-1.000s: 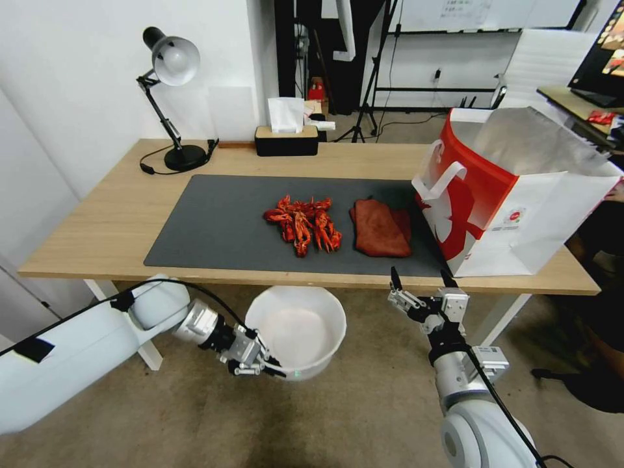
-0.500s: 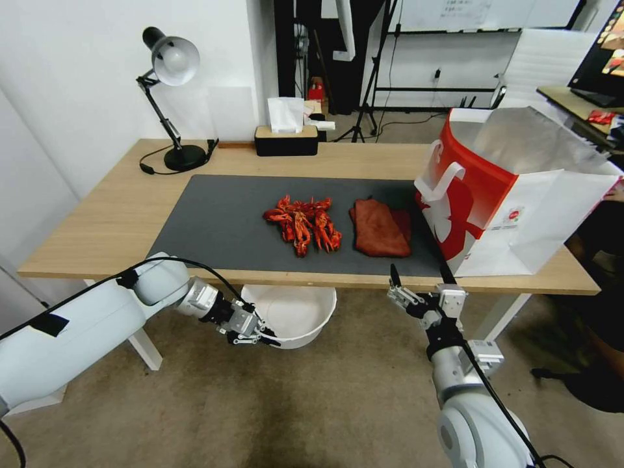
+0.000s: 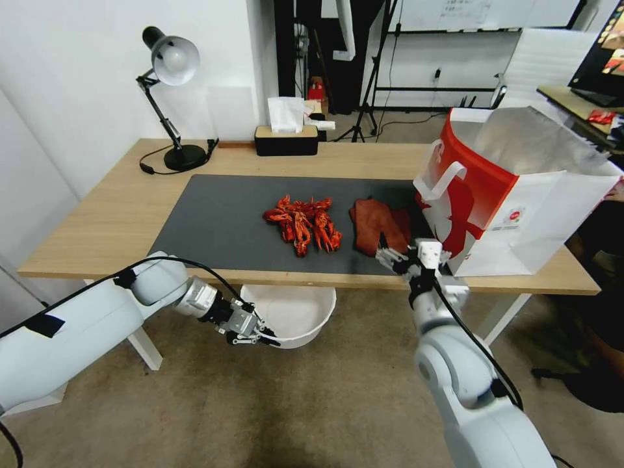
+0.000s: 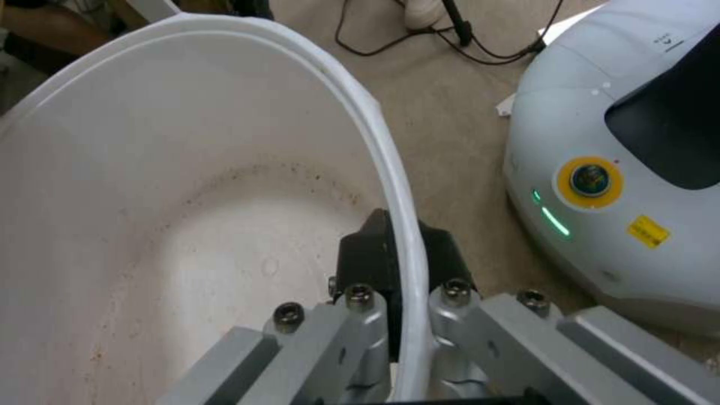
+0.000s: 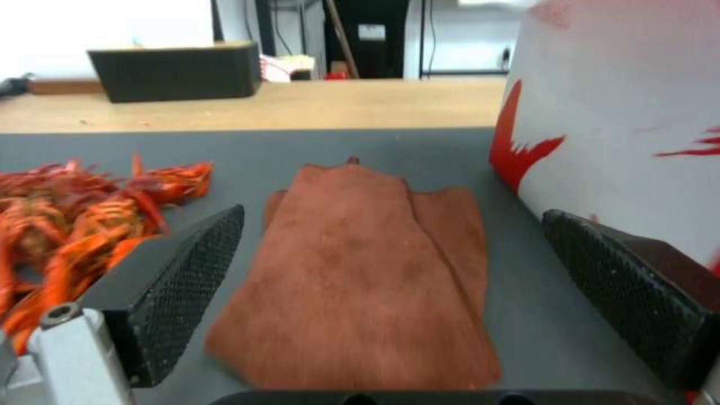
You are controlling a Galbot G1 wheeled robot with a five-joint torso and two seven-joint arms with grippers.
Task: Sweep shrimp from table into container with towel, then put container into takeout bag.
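Observation:
The shrimp [image 3: 302,224] lie heaped mid-mat on the table [image 3: 97,214], and the rust-red towel [image 3: 372,227] is flat just right of them. Over the towel's near end hovers my right gripper [image 3: 408,251], open. In the right wrist view its fingers [image 5: 188,275] straddle the towel [image 5: 368,270], with the shrimp [image 5: 82,208] to one side and the takeout bag [image 5: 622,129] to the other. The bag [image 3: 520,195] stands open at the table's right end. Below the front edge, my left gripper [image 3: 263,338] is shut on the container [image 3: 292,312] rim; that gripper [image 4: 394,236] pinches the rim of the container [image 4: 188,197].
A dark grey mat [image 3: 214,221] covers the table's middle. A desk lamp [image 3: 170,97] and a black tissue box [image 3: 286,140] stand along the far edge. A white table leg [image 3: 146,348] is left of the container. The robot's base [image 4: 615,185] sits on the carpet nearby.
My right gripper moved forward over the towel's near end. The left arm brought the container up under the table edge, then stayed put.

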